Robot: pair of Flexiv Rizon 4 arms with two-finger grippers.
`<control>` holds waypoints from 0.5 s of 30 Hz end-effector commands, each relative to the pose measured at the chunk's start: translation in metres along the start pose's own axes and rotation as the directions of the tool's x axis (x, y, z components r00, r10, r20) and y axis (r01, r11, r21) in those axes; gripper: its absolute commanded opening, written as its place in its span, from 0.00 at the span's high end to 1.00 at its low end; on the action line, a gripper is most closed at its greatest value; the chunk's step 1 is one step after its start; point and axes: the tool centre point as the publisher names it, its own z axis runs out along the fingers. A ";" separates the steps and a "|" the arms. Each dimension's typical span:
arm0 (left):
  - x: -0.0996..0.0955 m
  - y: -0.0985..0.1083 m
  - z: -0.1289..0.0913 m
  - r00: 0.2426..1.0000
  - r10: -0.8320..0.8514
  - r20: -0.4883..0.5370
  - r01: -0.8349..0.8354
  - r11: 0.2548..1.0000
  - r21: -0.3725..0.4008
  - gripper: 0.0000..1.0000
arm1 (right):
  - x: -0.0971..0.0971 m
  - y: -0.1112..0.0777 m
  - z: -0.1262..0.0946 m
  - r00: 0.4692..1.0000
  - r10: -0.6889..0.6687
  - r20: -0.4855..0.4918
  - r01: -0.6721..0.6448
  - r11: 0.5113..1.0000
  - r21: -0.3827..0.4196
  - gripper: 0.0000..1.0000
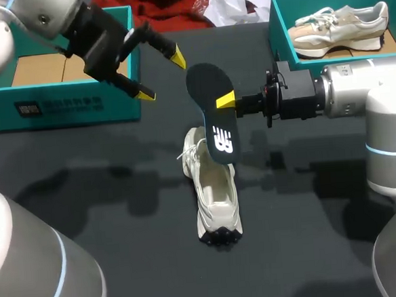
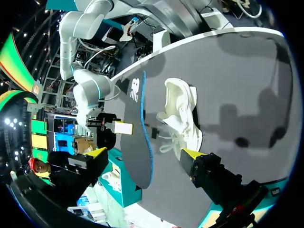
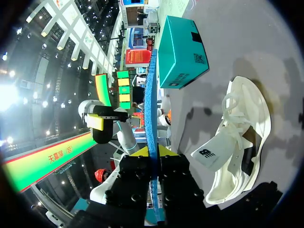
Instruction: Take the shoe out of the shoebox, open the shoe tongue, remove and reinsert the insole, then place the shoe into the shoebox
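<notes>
Hanging over the dark table [image 1: 84,177], the insole [image 1: 211,113] is pinched in the right gripper [image 3: 153,151]. Its jaws are clenched on the insole's long side edge, nearer the plain end than the end with the white print. The right wrist view shows the insole edge-on, a thin blue line running straight out from between the two fingers. It hangs tilted, with the printed end lower and over the front part of the shoe [image 1: 215,195] (the head view does not show whether the two touch).

The shoe stands sole-down on the table near the middle, heel toward the robot and toe pointing away. Its laces [image 1: 188,152] are loose, and its tongue [image 3: 209,154] is folded out and forward.

The left gripper [image 1: 160,75] hangs above the table just beside the insole's upper end. Its jaws are spread wide and hold nothing. In its own wrist view the insole is ahead of it, in line with the gap between the fingers and touching neither.

A teal shoebox [image 1: 66,103] sits at the rear left of the table, behind the left gripper, with brown cardboard showing inside. A second box [image 1: 277,20], also teal, sits at the rear right and holds the other shoe [image 1: 339,26], pale and lying on its side.
</notes>
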 end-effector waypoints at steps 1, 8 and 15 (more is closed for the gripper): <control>0.013 -0.001 0.013 0.981 0.026 0.191 -0.021 0.999 -0.028 0.00 | 0.000 -0.001 0.001 1.000 0.000 0.001 0.000 1.000 -0.002 1.00; 0.013 -0.002 0.013 0.968 0.026 0.251 -0.026 1.000 -0.002 0.00 | 0.000 -0.001 0.001 1.000 0.000 0.001 0.000 1.000 -0.002 1.00; 0.014 -0.001 0.016 0.960 0.023 0.278 -0.028 1.000 0.012 0.00 | 0.000 -0.001 0.001 1.000 0.000 0.001 0.000 1.000 -0.002 1.00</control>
